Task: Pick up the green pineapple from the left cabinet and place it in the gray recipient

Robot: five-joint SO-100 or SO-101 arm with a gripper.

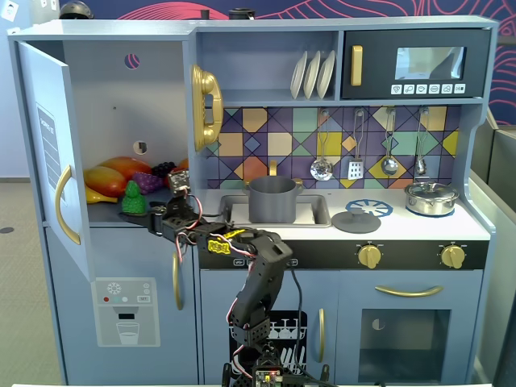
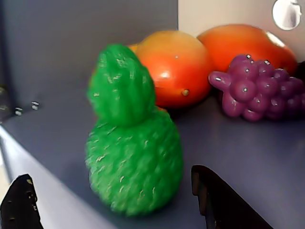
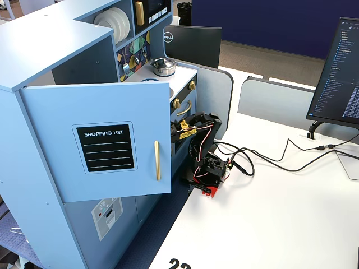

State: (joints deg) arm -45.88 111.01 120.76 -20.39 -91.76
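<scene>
Two parted fingers (image 2: 224, 200) flanking the green pineapple (image 2: 133, 152) in wrist view, cabinet door (image 3: 101, 140) hiding it sideways.

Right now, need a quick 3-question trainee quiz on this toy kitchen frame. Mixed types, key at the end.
1. True or false: the two-finger gripper is shut on the bumpy bright green plastic pineapple.
2. Which sits beside the purple plastic grape bunch? A) orange mango-like toy fruit B) silver lidded pot C) white plates
3. Fill in: the dark gray cylindrical pot stands in the ____.

Key: 1 false, fingers open either side; 2 A; 3 sink.
</scene>
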